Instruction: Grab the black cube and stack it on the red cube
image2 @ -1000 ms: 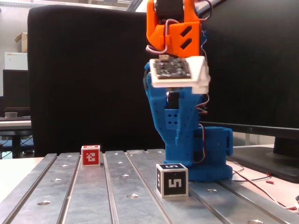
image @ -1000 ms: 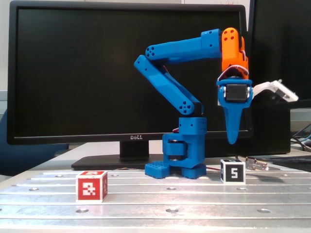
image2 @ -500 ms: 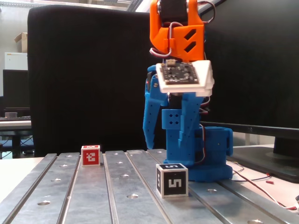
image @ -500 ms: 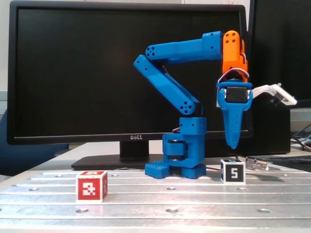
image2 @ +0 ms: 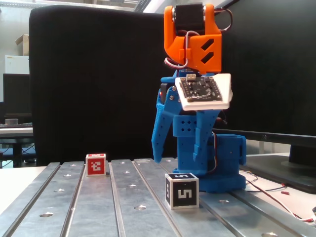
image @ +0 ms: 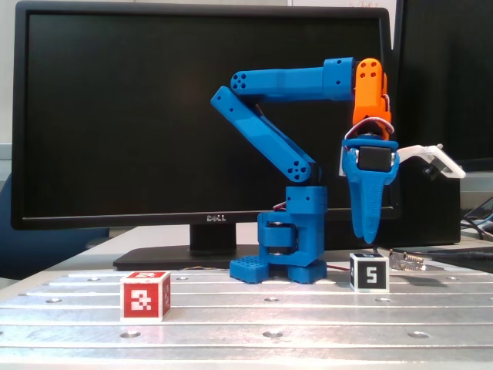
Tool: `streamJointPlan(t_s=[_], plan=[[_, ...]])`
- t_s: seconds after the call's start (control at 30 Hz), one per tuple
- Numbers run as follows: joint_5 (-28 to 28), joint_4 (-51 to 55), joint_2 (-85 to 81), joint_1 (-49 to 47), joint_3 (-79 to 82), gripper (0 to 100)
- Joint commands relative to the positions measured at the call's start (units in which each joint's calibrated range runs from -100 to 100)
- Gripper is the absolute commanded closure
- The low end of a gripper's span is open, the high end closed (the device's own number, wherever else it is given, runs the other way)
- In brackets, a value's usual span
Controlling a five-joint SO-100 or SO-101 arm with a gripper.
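Fixed views both show the ribbed, brushed-aluminium slotted surface (image: 308,308) with countersunk holes, dull grey and lightly reflective. Small black cube with white edges and a blocky white "5" (image: 369,272) sits upright on the surface, right of the arm base in one fixed view, nearest the lens in the other (image2: 181,190). Small red cube with white edges and a white pixelated marker face (image: 145,296) rests well apart from it, far left in that view; in the other it shows small, further back on the left (image2: 96,164).

Blue matte 3D-printed arm (image: 262,123), layer lines and bolt holes visible, folds up and over; orange printed wrist block (image: 370,92) on top. Blue tapered pincer (image: 365,231) points straight down, tips above the black cube, not touching it. Side-on it reads as one wedge; the other fixed view (image2: 180,155) shows its two fingers parted in a moderate gap, holding nothing. White bracket with bare dark circuit board (image2: 200,89) is mounted at the wrist. Glossy black Dell monitor (image: 154,116) stands behind.
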Motion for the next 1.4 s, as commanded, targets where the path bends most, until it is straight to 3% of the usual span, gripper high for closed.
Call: streamJointPlan(t_s=[0.0,1.37], plan=[[-1.4,-1.3,-0.9,-1.3,1.0,76],[-1.3,-9.8,-0.2,-1.2,7.9,75]])
